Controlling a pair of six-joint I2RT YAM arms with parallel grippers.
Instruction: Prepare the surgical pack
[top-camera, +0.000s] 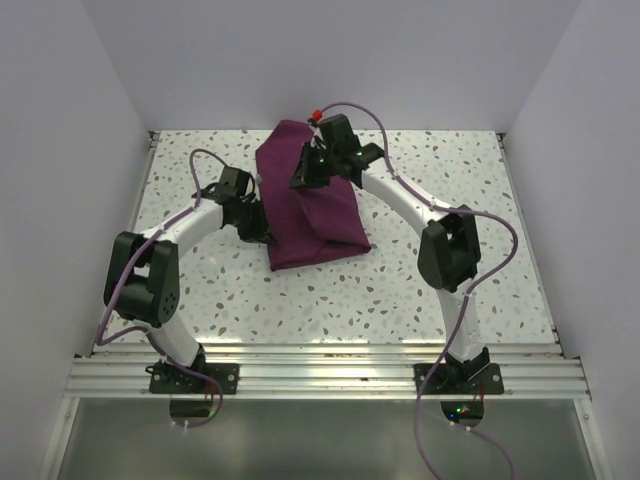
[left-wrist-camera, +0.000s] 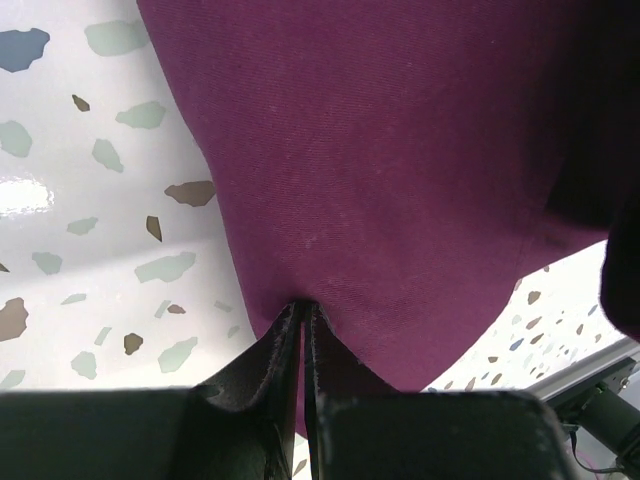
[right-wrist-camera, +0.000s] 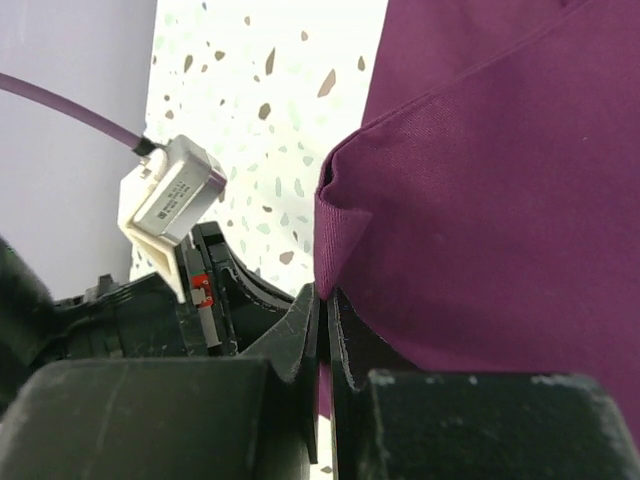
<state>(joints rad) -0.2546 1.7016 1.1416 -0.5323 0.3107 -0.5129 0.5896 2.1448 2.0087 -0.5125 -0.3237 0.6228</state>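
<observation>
Loads of free table (top-camera: 420, 290) is lying around the surgical pack (top-camera: 318, 215), which is getting pinched at two edges

The speckled table is sitting boxed in by white walls (top-camera: 60, 150) on three sides. The pack is lying folded at centre-back, with its far end reaching almost to the table's far edge and its near edge ending around mid-table, so the left, right and front stretches are lying wide open for moving. The right gripper (right-wrist-camera: 325, 298) is hanging over the pack's upper part, jaws closed down on a folded corner hem. The left gripper (left-wrist-camera: 303, 312) is biting the cloth's left edge near the lower corner, fingers squeezed tight with only fabric between them.
</observation>
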